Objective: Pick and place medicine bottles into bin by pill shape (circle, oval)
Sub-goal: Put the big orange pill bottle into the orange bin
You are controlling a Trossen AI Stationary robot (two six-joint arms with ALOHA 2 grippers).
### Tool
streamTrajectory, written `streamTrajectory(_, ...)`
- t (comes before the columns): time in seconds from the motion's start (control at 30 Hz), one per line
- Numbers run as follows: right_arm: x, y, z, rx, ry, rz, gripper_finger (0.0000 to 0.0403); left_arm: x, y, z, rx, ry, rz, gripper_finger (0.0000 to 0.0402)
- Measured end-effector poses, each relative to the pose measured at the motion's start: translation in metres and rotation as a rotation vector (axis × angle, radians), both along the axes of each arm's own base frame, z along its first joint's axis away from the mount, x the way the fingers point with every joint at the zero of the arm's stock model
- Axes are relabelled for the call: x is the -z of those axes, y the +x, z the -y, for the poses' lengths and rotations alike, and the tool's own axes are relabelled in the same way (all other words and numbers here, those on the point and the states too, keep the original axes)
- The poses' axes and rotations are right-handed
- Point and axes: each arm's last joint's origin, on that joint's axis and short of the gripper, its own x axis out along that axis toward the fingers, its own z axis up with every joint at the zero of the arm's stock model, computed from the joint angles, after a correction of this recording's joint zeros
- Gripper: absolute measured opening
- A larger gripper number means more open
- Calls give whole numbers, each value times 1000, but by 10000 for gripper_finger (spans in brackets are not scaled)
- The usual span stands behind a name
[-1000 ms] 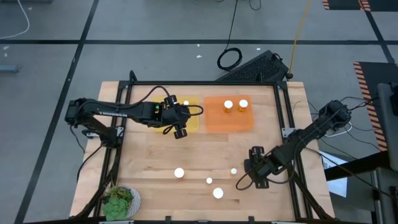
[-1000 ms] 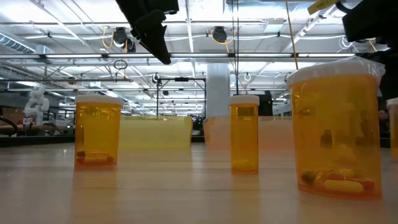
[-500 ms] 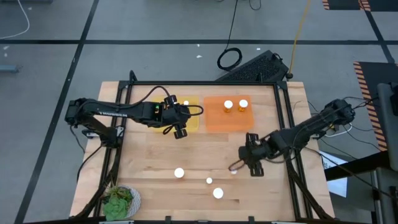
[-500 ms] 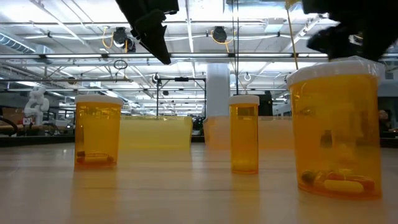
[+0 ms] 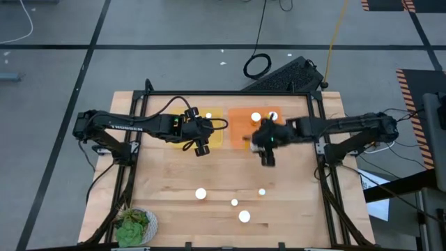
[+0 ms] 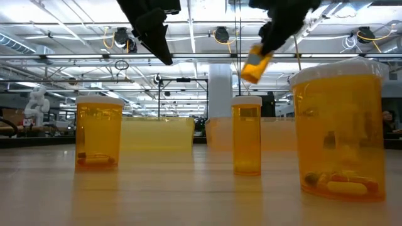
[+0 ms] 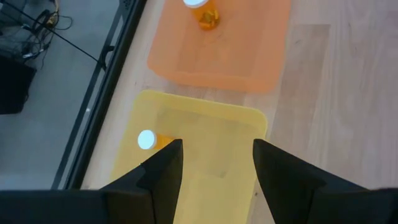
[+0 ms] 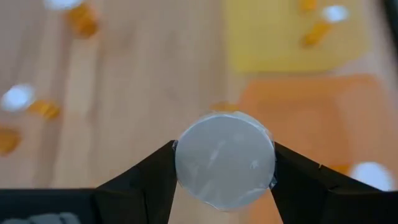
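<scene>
Right end effector (image 5: 265, 143) over orange bin (image 5: 240, 137)

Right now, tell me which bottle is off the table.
The bottle held in the right hand, tilted in the air near the orange bin. All the other bottles stand on the table or in the bins.

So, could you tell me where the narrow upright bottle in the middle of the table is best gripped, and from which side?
Probably by its white cap, from straight above. The narrow bottle stands upright with its cap facing up and bare table around it, so a claw could close across the cap. The right claw is already carrying a bottle that way.
</scene>
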Motion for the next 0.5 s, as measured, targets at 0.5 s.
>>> streamTrajectory(0.5,10,48,98,138,-1,4,212,-7,-20,0,-32,-9,-72,198)
